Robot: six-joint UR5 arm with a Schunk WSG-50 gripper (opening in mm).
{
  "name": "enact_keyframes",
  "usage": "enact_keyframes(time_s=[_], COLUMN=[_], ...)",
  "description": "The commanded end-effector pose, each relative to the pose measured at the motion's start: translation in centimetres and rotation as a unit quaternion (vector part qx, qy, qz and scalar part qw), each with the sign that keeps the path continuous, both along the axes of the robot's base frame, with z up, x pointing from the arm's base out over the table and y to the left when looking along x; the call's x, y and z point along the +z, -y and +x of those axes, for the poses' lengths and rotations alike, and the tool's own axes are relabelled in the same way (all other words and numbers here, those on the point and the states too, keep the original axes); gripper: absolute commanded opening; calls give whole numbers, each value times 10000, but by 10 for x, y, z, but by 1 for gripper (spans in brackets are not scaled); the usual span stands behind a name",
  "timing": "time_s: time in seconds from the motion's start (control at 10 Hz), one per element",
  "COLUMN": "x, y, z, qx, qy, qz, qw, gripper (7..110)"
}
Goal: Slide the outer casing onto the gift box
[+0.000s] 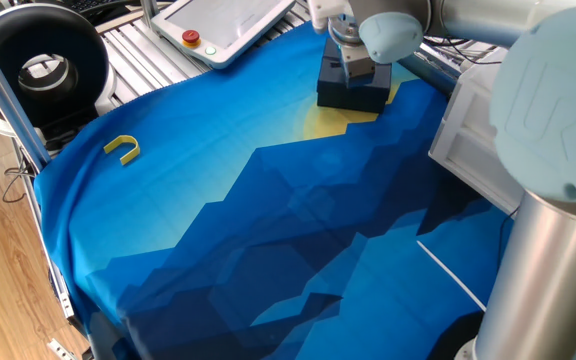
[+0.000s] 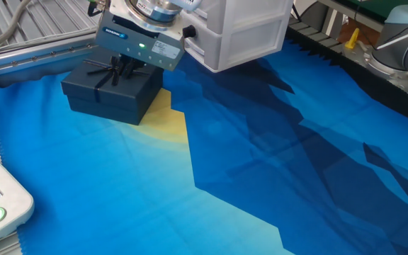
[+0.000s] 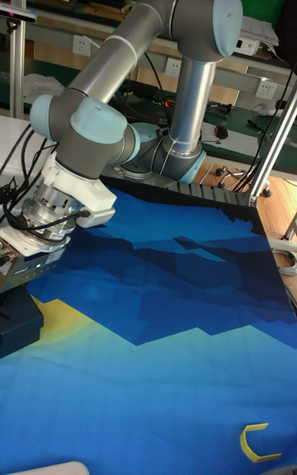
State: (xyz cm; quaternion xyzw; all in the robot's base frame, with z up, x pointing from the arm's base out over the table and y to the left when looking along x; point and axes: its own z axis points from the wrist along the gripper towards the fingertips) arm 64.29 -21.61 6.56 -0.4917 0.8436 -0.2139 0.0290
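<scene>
The outer casing [image 2: 108, 91], a dark square box top with a thin ribbon cross and bow, rests on the blue cloth at the far side of the table, also seen as outer casing [image 1: 353, 93]. A darker lower band under its edge looks like the gift box [image 2: 105, 108], whose inside is covered. My gripper [image 2: 122, 69] hangs straight over the bow, its black fingertips close together just above or touching the ribbon. The gap between them is too small and dark to read.
A large white plastic bin [image 2: 243, 28] stands right beside the casing. A small yellow U-shaped piece [image 1: 122, 148] lies near the cloth's left edge. A white pendant [image 1: 223, 25] and a black round unit [image 1: 43, 65] sit beyond the cloth.
</scene>
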Motion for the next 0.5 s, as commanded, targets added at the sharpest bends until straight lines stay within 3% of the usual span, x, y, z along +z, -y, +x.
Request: enact_keyframes(time_s=[0.0,0.3,0.4], x=[16,33,31], y=[-3,-10,-32], z=[-11,-17,-36], qx=[-83,-245,-603], qy=[-140,-40,-277], qz=[169,118,516], qw=[9997,9996,9965], gripper=[7,7,7])
